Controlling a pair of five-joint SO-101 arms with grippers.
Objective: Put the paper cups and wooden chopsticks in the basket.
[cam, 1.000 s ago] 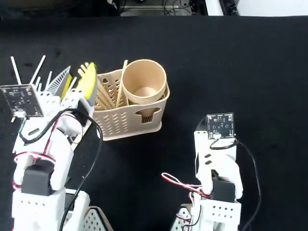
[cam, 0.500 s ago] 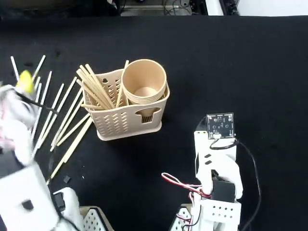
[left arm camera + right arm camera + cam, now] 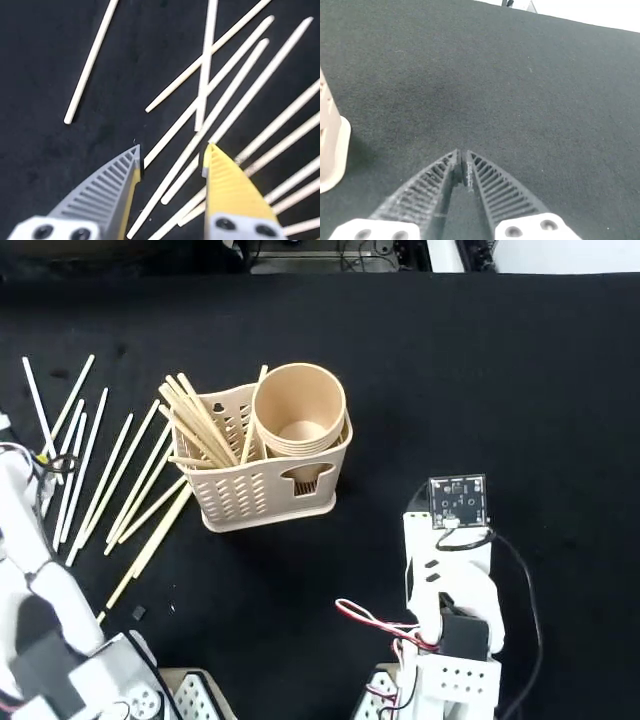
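- The step in hand appears to be gathering chopsticks. The paper cups (image 3: 298,430) are already nested as a stack in the right-hand compartment of the basket (image 3: 262,497), and a bundle of chopsticks (image 3: 197,423) leans out of the compartment next to it.
- About ten loose chopsticks (image 3: 122,485) lie fanned across the counter (image 3: 520,380), just to the left of the basket in the high view. The task looks more than half done.
- The left hand (image 3: 173,147) hovers directly over this scatter. Its jaws are spread apart and hold nothing, and several sticks cross in the gap between its grey and yellow tips.
- The next move probably calls for lowering the left hand and closing it on one stick, or on a few that lie parallel. The sticks overlap and are thin and flat on the cloth, so a grasp could slip or drag neighbouring sticks along.
- The right hand (image 3: 463,159) is pressed closed and empty. It points at bare counter, with the basket's foot off to one side.
- The counter is covered in a plain black cloth.
- Beyond the counter's far edge, cables (image 3: 350,254) and a pale patch of room are visible.
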